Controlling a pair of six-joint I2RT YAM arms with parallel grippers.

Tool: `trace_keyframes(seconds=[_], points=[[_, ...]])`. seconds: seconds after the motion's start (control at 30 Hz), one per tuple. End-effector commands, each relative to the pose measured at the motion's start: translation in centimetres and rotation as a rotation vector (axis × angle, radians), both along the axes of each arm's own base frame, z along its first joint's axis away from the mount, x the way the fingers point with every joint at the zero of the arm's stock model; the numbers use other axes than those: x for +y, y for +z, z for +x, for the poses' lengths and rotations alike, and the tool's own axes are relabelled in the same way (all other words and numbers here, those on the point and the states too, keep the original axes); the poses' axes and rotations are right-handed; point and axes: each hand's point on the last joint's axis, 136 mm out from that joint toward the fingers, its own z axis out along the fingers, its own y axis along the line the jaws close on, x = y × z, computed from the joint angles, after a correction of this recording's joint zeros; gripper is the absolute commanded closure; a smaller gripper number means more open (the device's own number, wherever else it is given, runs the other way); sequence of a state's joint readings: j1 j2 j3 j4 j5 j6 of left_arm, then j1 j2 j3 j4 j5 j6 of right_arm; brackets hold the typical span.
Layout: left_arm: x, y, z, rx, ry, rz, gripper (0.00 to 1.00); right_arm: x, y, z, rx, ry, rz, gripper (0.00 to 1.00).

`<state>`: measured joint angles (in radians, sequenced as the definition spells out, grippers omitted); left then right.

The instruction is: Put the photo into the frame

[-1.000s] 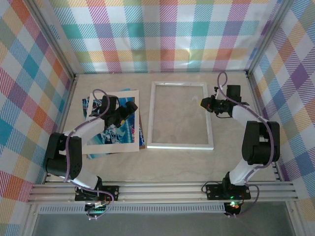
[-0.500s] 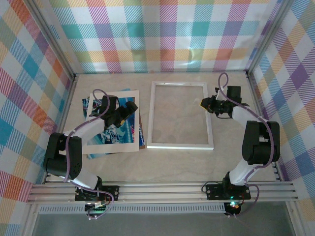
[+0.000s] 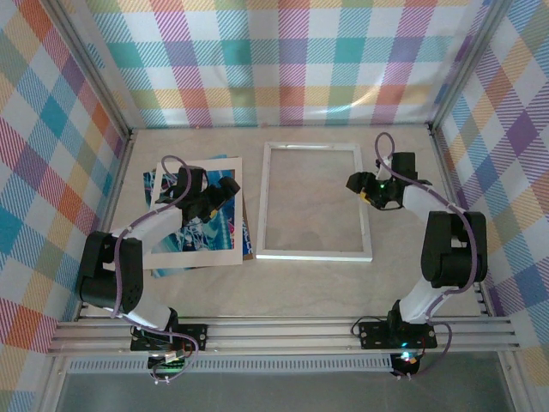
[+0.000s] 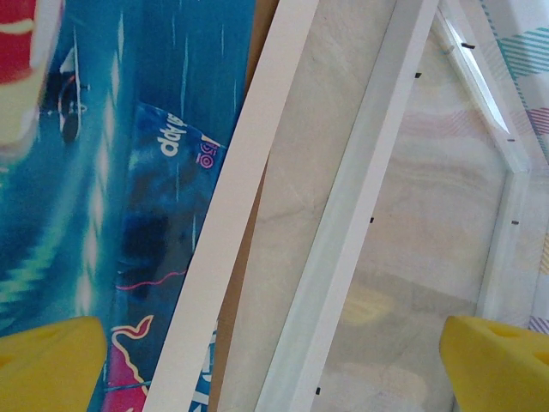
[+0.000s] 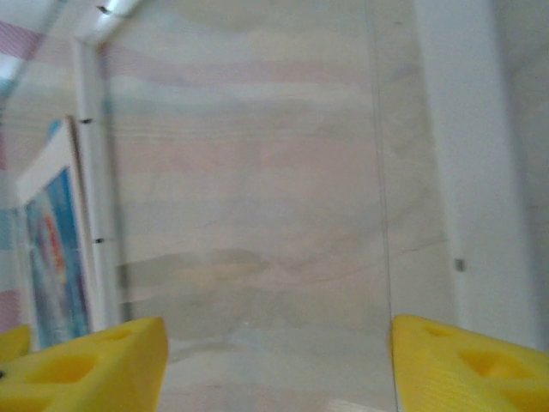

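The photo (image 3: 202,233), blue and teal, lies at the left under a cream mat (image 3: 193,255) and shows through its window; up close its swirls (image 4: 129,172) have red marks. The white frame (image 3: 366,225) lies flat at the centre with a clear pane. My left gripper (image 3: 227,189) hangs open over the photo and mat, near the mat's right edge (image 4: 249,215), its yellow fingertips (image 4: 51,365) wide apart with nothing between them. My right gripper (image 3: 353,184) is open just above the pane by the frame's right rail (image 5: 455,129), yellow fingertips (image 5: 94,365) apart, holding nothing.
A brown backing board (image 4: 233,296) peeks out from under the mat's right edge. Checked cloth walls (image 3: 283,60) and metal posts close in the table (image 3: 292,292) on three sides. A railed bar (image 3: 283,333) runs along the near edge.
My right gripper has gone from shut to open at the frame's right edge and shifted slightly inward over the pane. The left arm, photo, mat and frame have stayed put.
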<state>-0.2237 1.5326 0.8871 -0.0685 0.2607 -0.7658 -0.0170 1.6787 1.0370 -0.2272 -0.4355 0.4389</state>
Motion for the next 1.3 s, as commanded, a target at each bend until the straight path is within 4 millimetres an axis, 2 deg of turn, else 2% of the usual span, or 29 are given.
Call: trace_keyframes(seconds=[0.0, 0.2, 0.33, 0.4, 0.57, 0.73, 0.87, 1.13, 1.27], points=[[-1.3, 0.0, -0.3, -0.009, -0.052, 0.007, 0.00, -2.5, 0.9, 0.0, -0.001, -0.055, -0.177, 0.22], [-2.5, -0.6, -1.0, 0.009, -0.094, 0.016, 0.00, -6.4, 2.4, -0.2, -0.001, -0.125, -0.408, 0.00], [-3.9, -1.3, -1.8, 0.028, -0.132, 0.013, 0.00, -8.1, 3.1, -0.6, 0.010, -0.159, -0.492, 0.01], [-4.8, -1.5, -2.0, 0.033, -0.153, 0.012, 0.00, -8.3, 3.1, -0.7, 0.013, -0.170, -0.494, 0.01], [-6.9, -2.4, -2.4, 0.058, -0.199, 0.006, 0.00, -8.2, 2.9, -0.7, 0.018, -0.186, -0.426, 0.01], [-9.2, -3.2, -3.2, 0.078, -0.242, -0.009, 0.00, -8.3, 3.7, -0.6, -0.004, -0.209, -0.411, 0.01], [-11.4, -3.0, -3.9, 0.077, -0.284, -0.017, 0.00, -7.9, 4.4, -0.6, -0.021, -0.185, -0.397, 0.01], [-16.2, -3.4, -5.4, 0.089, -0.357, -0.051, 0.00, -6.1, 5.9, -1.0, -0.078, -0.138, -0.302, 0.01], [-17.8, -3.3, -5.9, 0.088, -0.373, -0.083, 0.00, -4.8, 6.6, -1.3, -0.094, -0.115, -0.234, 0.01]])
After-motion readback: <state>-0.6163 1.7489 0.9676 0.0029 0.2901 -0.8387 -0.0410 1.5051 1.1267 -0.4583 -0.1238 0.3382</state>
